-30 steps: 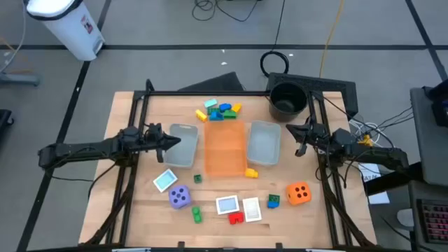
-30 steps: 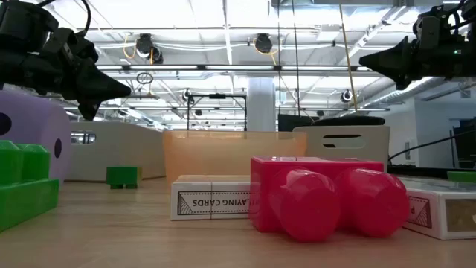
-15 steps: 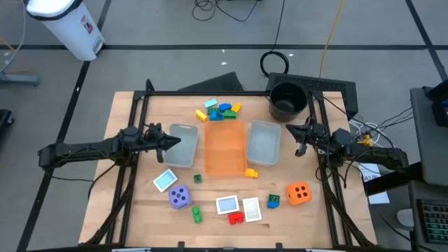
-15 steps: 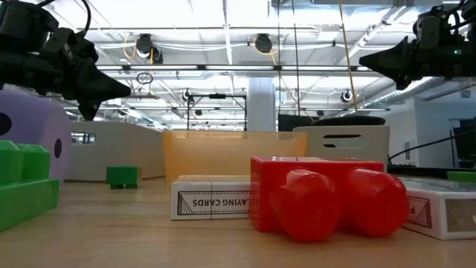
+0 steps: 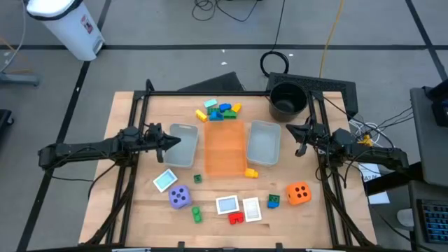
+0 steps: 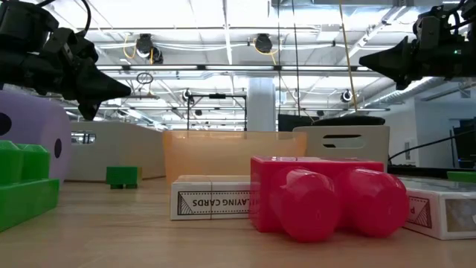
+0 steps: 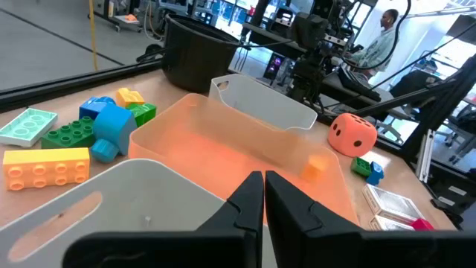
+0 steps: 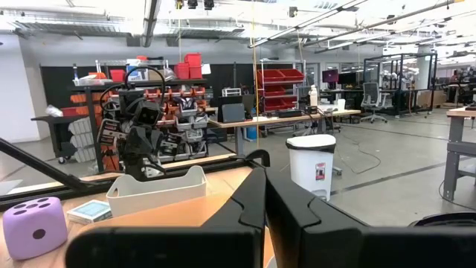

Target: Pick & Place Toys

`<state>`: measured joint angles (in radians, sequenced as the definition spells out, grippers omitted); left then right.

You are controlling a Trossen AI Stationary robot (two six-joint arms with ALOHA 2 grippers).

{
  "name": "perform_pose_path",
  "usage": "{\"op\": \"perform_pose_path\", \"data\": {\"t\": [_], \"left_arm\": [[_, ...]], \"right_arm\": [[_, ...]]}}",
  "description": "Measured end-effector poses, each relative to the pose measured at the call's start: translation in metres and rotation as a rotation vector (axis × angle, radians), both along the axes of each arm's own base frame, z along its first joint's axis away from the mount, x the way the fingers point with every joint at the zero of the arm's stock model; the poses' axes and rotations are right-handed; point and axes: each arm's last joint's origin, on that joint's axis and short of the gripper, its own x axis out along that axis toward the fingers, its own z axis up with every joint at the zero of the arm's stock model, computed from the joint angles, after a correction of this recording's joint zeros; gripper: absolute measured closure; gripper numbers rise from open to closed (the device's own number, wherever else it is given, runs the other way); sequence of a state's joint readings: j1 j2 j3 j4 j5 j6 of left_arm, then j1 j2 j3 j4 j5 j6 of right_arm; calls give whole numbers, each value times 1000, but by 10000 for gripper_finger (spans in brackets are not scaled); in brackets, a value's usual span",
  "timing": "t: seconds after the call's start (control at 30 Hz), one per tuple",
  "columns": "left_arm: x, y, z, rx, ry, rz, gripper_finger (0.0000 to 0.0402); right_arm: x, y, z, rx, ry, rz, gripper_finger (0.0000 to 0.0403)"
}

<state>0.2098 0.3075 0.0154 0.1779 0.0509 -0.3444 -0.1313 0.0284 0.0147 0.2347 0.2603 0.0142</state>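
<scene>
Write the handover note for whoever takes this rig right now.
Left gripper: shut, empty, hovering at the left grey tray.
Right gripper: shut, empty, beside the right grey tray.
Toys: brick cluster behind the orange tray; purple die, orange die, red brick, cards and small bricks along the front; one yellow brick at the orange tray's front right corner.
Done: nothing visibly placed; the trays look empty.
Left: all toys.

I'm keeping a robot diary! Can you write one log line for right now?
left gripper: shut, empty, over left grey tray | right gripper: shut, empty, beside right grey tray | orange tray: empty
</scene>
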Motion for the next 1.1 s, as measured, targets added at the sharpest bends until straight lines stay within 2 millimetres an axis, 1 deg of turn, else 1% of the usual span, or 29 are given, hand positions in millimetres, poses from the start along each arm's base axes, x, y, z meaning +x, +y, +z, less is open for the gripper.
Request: {"op": "perform_pose_path", "data": {"t": [0.3,0.43,0.53,0.63,0.67,0.73,0.77,0.9,1.0,1.1], "left_arm": [[0,0,0,0,0,0,382],[0,0,0,0,0,0,382],[0,0,0,0,1,0,382],[0,0,0,0,0,0,382],[0,0,0,0,1,0,382],[0,0,0,0,1,0,382],[0,0,0,0,1,0,382],[0,0,0,0,1,0,382],[0,0,0,0,0,0,382],[0,0,0,0,-2,0,382]], "right_arm": [[0,0,0,2,-1,1,401],[0,0,1,71,-38,18,401],[-1,1,7,100,-115,57,401],[-1,3,16,59,-182,132,401],[1,4,17,30,-177,151,401],[6,4,17,-13,-101,169,401],[9,4,22,-30,-68,183,401],[24,3,60,-17,-25,213,401],[47,0,73,33,78,210,401],[73,-4,91,45,116,185,401]]}}
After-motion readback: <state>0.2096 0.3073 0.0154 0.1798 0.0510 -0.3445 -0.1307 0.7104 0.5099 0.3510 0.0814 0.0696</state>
